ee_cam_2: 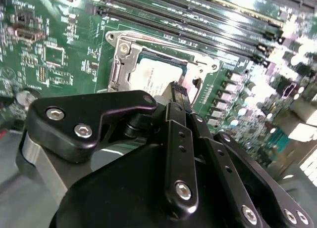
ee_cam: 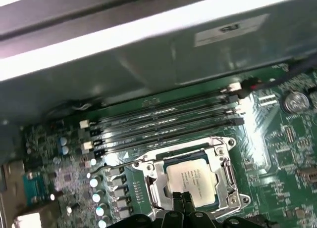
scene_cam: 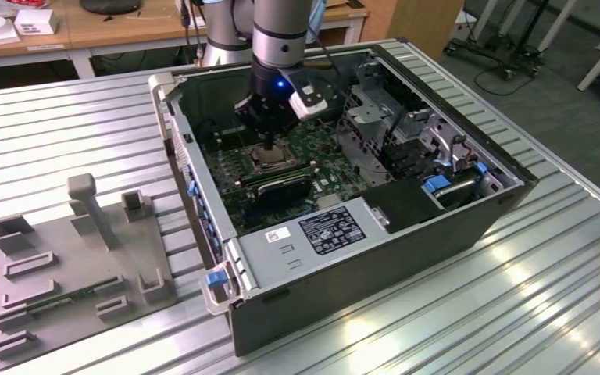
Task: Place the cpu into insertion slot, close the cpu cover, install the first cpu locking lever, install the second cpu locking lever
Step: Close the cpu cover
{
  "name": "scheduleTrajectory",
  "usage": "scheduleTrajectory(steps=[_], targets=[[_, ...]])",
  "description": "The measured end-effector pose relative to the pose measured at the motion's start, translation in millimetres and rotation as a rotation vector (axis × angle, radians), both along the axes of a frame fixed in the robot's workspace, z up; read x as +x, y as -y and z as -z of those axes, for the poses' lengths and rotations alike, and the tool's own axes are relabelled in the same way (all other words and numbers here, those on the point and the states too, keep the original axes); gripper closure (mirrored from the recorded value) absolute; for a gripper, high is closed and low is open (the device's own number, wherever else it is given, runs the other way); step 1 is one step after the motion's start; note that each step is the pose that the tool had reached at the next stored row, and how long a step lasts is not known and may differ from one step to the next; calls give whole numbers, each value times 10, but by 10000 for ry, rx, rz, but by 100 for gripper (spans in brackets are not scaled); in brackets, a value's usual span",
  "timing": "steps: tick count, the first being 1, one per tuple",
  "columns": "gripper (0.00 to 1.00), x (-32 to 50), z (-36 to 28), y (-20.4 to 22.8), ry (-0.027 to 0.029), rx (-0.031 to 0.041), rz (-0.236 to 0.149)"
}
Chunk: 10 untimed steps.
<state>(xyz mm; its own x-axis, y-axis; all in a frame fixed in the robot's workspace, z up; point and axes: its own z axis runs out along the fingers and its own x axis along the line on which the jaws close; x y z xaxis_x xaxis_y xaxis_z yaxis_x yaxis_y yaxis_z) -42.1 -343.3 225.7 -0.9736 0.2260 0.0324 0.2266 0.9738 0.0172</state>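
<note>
While the cpu (ee_cam: pixel 190 179) lay seated in the slot (ee_cam: pixel 157 184) on the green board (ee_cam: pixel 277 154), the fingers (ee_cam: pixel 177 204) were pressed together, pinching nothing, tips just over one cpu edge.

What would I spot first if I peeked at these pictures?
A grey robot arm reaches down into an open black computer case on a metal table. Its end effector, shut, points down at the shiny square cpu on the green board.
</note>
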Motion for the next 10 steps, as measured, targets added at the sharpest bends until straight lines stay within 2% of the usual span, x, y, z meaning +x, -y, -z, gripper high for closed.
scheduleTrajectory(steps=[5,10], targets=[[90,0,13,0,42,-3,-892],[90,-1,24,0,121,-5,-1671]])
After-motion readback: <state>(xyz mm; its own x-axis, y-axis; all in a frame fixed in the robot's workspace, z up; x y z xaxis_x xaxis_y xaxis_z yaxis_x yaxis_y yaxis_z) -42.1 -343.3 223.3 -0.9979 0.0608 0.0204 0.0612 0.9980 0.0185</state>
